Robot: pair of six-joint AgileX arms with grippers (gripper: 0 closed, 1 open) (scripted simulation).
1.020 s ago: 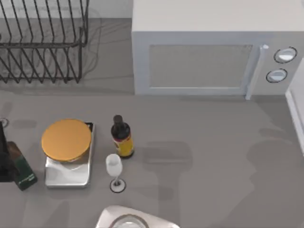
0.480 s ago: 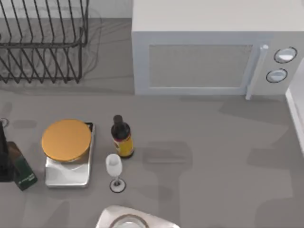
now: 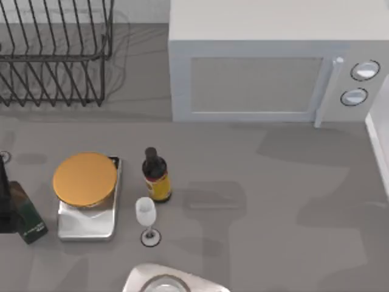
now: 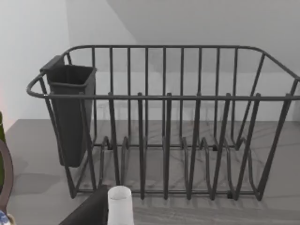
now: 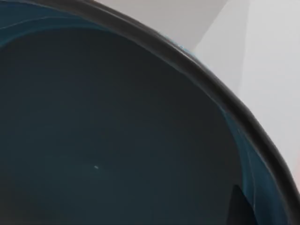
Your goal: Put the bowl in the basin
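1. One view, the right wrist's, had the bowl (image 5: pixel 108 136) close up, teal inside, seemingly carried; whether the right tool pinched it I could not tell.
2. Basin delivery looked unfinished.
3. On the counter (image 3: pixel 273 201), frame's left, stood bottle (image 3: pixel 156 175), glass (image 3: pixel 146 216), orange disc (image 3: pixel 85 179); dish rack (image 3: pixel 55 55) upper left.

A dark sliver of the right gripper (image 5: pixel 239 208) is seen at the lower right of the right wrist view. A dark slanted part, possibly of the left gripper (image 4: pixel 89 211), is seen at the left wrist view's lower left.
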